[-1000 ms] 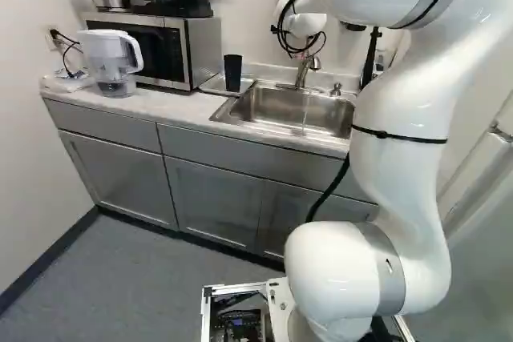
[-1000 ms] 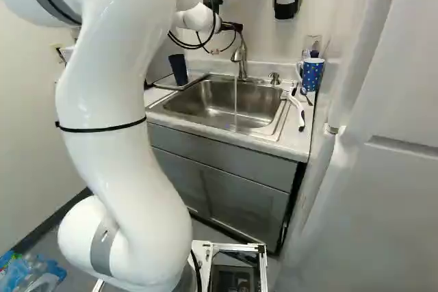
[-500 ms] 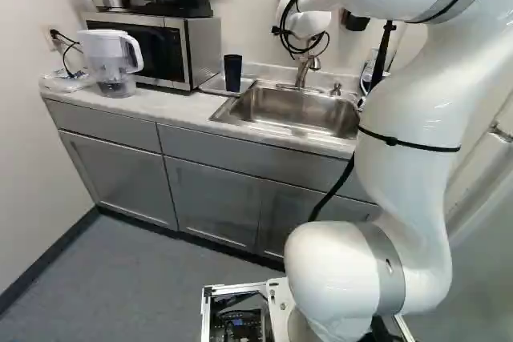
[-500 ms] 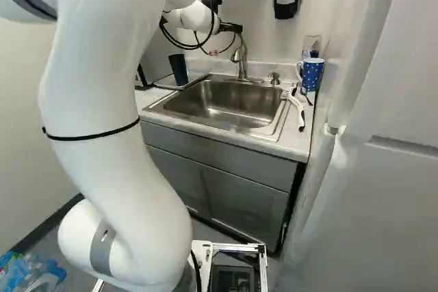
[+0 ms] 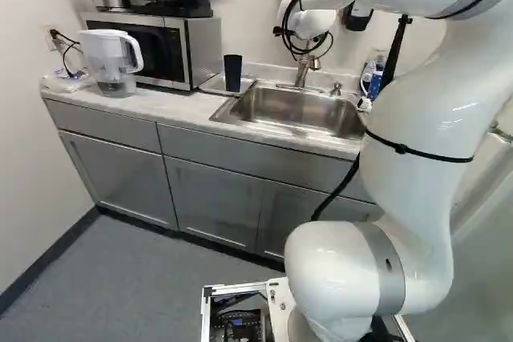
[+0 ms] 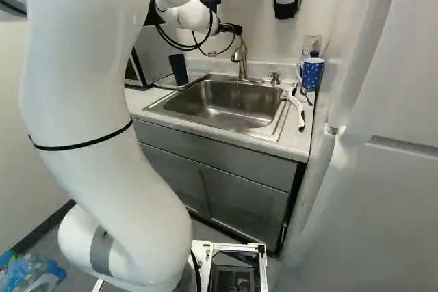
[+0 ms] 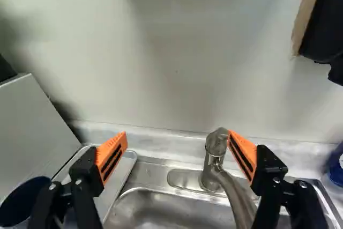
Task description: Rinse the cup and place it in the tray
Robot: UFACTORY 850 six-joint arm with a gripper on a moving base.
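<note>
The dark cup (image 5: 232,72) stands upright on the tray (image 5: 213,85), which lies between the microwave (image 5: 198,50) and the sink (image 5: 284,108), near the back edge of the bench (image 5: 164,102). The arm (image 6: 92,94) reaches toward the faucet (image 6: 242,58) at the sink's back rim. Its jaws are released, spread wide with nothing gripped; one orange pad (image 7: 244,154) is close to the faucet's top, though whether they touch cannot be told. A spotted blue mug (image 6: 312,73) stands near the bench's back right corner, and a white-handled brush (image 6: 297,109) lies by its right edge.
</note>
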